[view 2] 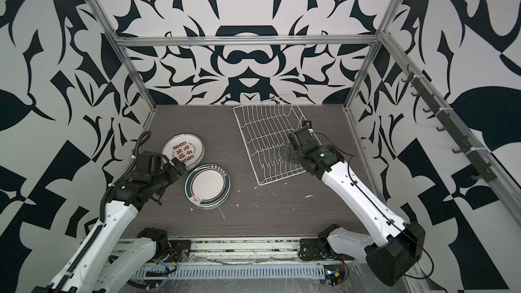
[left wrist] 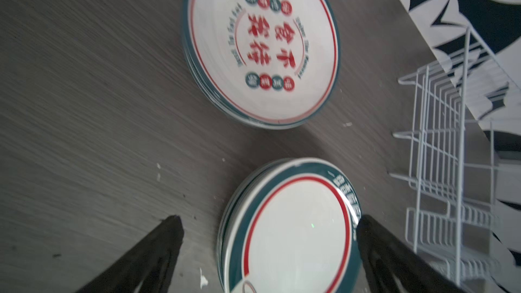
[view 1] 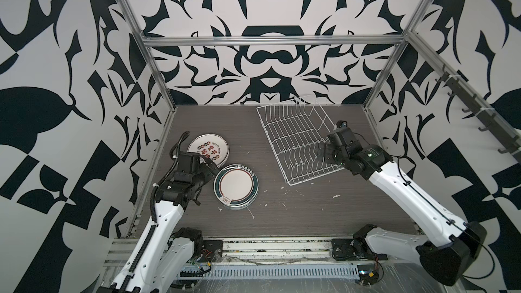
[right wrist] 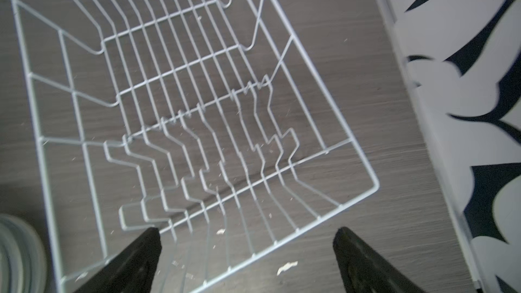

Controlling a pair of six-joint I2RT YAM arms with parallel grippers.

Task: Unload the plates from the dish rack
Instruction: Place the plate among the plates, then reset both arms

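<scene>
The white wire dish rack (view 1: 272, 143) (view 2: 246, 145) (right wrist: 320, 80) stands at the back right of the table, turned at an angle, with no plates in it. Two stacks of plates lie flat at the left: one topped with red Chinese characters (view 1: 207, 149) (view 2: 183, 147) (left wrist: 262, 46), the other with a dark green rim (view 1: 236, 186) (view 2: 208, 186) (left wrist: 293, 232). My left gripper (view 1: 209, 164) (left wrist: 269, 222) hovers open and empty over the green-rimmed stack's left edge. My right gripper (view 1: 321, 152) (right wrist: 246, 232) is open and empty above the rack's near right corner.
The rack's left side also shows in the left wrist view (left wrist: 463, 136). White scraps (view 1: 336, 196) litter the dark wood-grain tabletop (view 1: 310, 209). Aluminium frame posts (view 1: 158, 80) and patterned walls close in the table. A hook rail (view 1: 479, 119) runs along the right wall.
</scene>
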